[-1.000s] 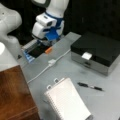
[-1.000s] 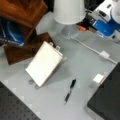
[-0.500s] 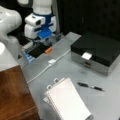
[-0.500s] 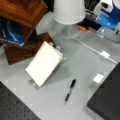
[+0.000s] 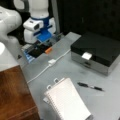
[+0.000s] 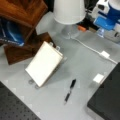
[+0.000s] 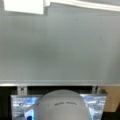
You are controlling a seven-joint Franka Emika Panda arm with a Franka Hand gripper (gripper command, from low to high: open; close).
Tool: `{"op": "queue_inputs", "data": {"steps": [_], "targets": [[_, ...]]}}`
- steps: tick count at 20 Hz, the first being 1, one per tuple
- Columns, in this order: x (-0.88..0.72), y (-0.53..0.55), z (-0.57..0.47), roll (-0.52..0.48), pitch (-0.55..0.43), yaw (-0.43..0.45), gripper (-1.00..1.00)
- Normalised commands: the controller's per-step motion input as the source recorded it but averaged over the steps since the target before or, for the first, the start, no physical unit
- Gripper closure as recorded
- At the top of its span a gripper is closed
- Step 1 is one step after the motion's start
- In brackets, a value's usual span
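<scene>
Fingers: whether mine are spread or closed, I cannot tell; nothing shows between them.
Gripper (image 5: 44,38): I hang at the table's (image 5: 75,70) far edge, at a front view's upper left, beside an orange block (image 5: 48,50).
Cable: white cable (image 5: 51,62) with its plug lies just in front of the block.
Notepad: spiral notepad (image 5: 67,101) lies well apart, pen (image 5: 90,86) beside it.
Box: black box (image 5: 96,52) at a front view's right.

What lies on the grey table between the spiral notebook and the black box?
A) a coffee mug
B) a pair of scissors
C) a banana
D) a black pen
D: in both front views a black pen lies flat on the table, apart from the notebook and the black box.
</scene>
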Motion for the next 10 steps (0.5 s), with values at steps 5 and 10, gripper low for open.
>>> {"op": "queue_inputs", "data": {"steps": [5, 10], "targets": [[-0.09, -0.01, -0.15, 0.254, -0.12, 0.01, 1.0], [-0.11, 0.01, -0.23, 0.188, -0.139, 0.002, 1.0]]}}
